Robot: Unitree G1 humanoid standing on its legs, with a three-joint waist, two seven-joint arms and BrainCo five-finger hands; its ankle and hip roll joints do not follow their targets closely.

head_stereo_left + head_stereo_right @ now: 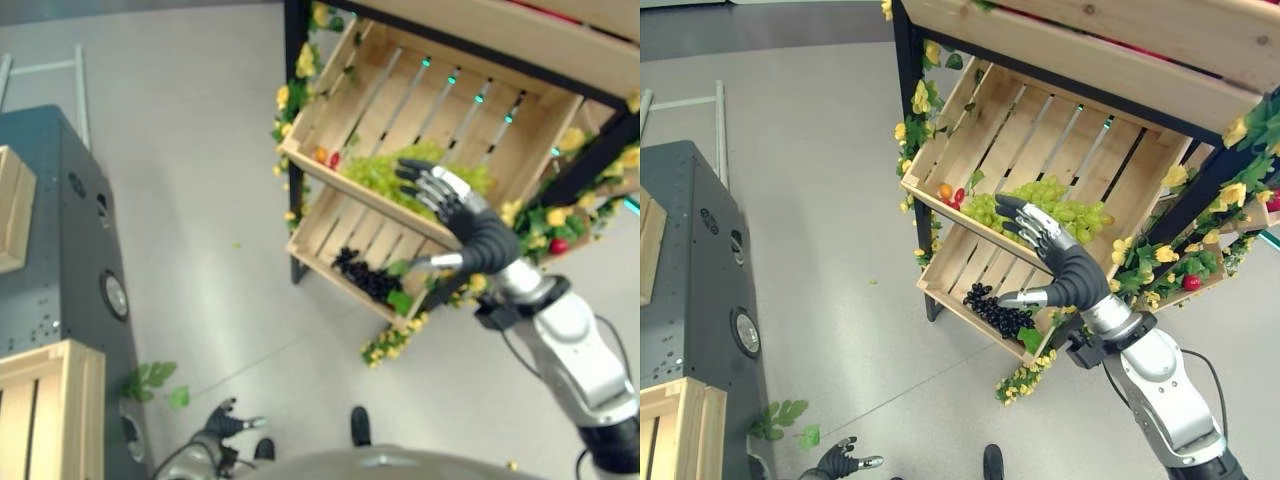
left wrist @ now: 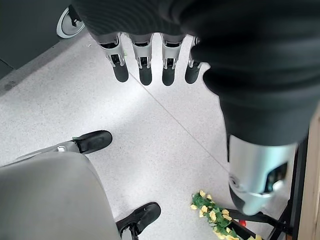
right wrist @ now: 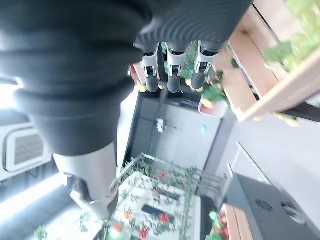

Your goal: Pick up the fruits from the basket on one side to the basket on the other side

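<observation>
The right hand (image 1: 1052,250) was up by the middle wooden crate (image 1: 985,140) on the shelf, its fingers spread apart and holding nothing — it hung just over the green grapes (image 1: 1065,212) lying at the crate's low front edge. A few small red and orange fruits (image 1: 952,194) sat at 9 o'clock from the grapes, and dark grapes (image 1: 992,308) lay in the lower crate (image 1: 948,272). The left hand (image 1: 840,462) hung low over the floor at 6 o'clock, fingers loose and apart — another wooden crate (image 1: 45,415) sat near it.
</observation>
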